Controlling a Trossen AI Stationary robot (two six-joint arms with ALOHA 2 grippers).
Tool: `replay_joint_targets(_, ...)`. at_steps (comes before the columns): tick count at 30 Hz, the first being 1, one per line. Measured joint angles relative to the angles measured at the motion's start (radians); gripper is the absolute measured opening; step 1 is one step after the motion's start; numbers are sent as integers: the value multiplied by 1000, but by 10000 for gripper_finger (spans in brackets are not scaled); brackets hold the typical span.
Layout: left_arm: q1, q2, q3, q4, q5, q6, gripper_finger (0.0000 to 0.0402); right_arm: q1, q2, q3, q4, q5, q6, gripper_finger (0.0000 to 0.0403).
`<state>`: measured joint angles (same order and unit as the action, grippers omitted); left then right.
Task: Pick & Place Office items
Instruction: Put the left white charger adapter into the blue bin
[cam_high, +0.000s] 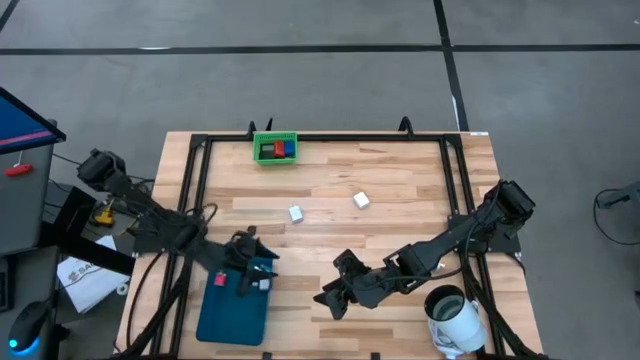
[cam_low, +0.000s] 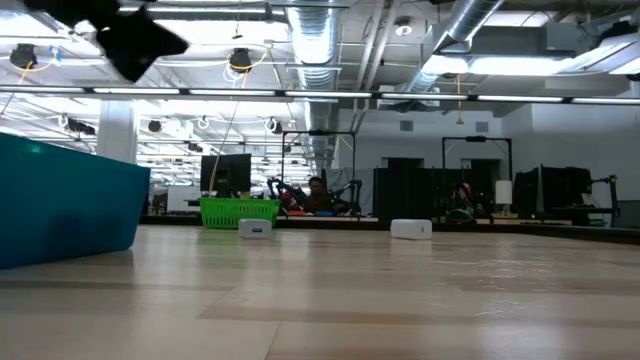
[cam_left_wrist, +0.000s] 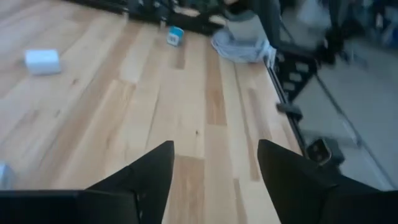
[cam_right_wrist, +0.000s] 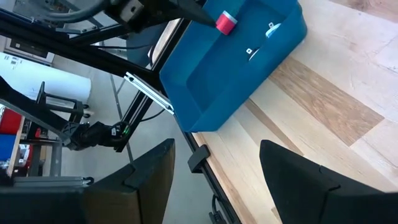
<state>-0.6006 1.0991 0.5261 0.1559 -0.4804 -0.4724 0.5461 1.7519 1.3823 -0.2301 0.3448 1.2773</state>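
My left gripper (cam_high: 252, 262) (cam_left_wrist: 214, 146) hangs open over the far end of the teal tray (cam_high: 232, 312), with nothing between its fingers. In the tray lie a pink-red piece (cam_high: 219, 280) (cam_right_wrist: 226, 22) and small white bits (cam_right_wrist: 272, 29). My right gripper (cam_high: 330, 298) (cam_right_wrist: 216, 144) is open and empty, just right of the tray above the table. Two white cubes (cam_high: 296, 213) (cam_high: 361, 200) rest on the wood mid-table. A cyan-and-white cube (cam_left_wrist: 176, 35) sits on the table farther off in the left wrist view.
A green bin (cam_high: 274, 148) at the far edge holds red, blue and black blocks. A white mug-like cylinder (cam_high: 455, 318) stands at the near right corner. Black frame rails (cam_high: 195, 180) run along the table's sides. Bare wood lies between the cubes and the bin.
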Motion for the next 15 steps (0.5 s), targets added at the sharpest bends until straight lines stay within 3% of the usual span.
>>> replay_joint_targets(4, 146, 8, 120, -231, 241, 96, 247, 2, 0, 0, -2, 0, -15, 227)
replay_joint_targets(8, 317, 28, 203, -468, 420, 182, 262, 4, 0, 0, -2, -1, -29, 227)
replay_joint_targets(12, 473, 69, 270, -627, 536, 302, 270, 10, 0, 0, -5, -1, -44, 227)
replay_joint_targets(15, 579, 133, 331, -728, 553, 273, 275, 10, 0, 0, -12, -1, -47, 226)
